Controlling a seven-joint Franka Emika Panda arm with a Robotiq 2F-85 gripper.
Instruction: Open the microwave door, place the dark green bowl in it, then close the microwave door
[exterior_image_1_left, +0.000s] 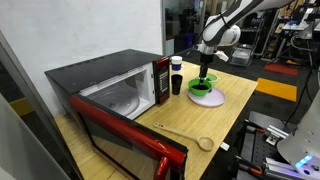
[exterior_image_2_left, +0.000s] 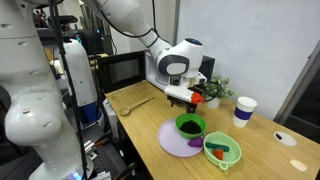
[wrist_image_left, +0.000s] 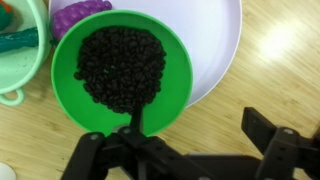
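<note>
The dark green bowl (wrist_image_left: 120, 72), with a dark filling, sits on a lavender plate (wrist_image_left: 215, 40). My gripper (wrist_image_left: 200, 135) hangs just above it, open. One finger (wrist_image_left: 137, 122) stands over the bowl's near rim and the other finger (wrist_image_left: 265, 128) is outside, over the wooden table. In both exterior views the gripper (exterior_image_1_left: 205, 72) (exterior_image_2_left: 183, 102) is right over the bowl (exterior_image_1_left: 203, 88) (exterior_image_2_left: 190, 126). The microwave (exterior_image_1_left: 110, 85) stands at the table's end, and its red microwave door (exterior_image_1_left: 125, 130) is swung open, showing the light cavity.
A lime-green bowl (exterior_image_2_left: 222, 152) with toy food lies beside the plate (exterior_image_2_left: 175, 142). A dark cup stands next to the microwave. A wooden spoon (exterior_image_1_left: 185, 132) lies on the table, and a small plant (exterior_image_2_left: 215, 90) sits behind the gripper.
</note>
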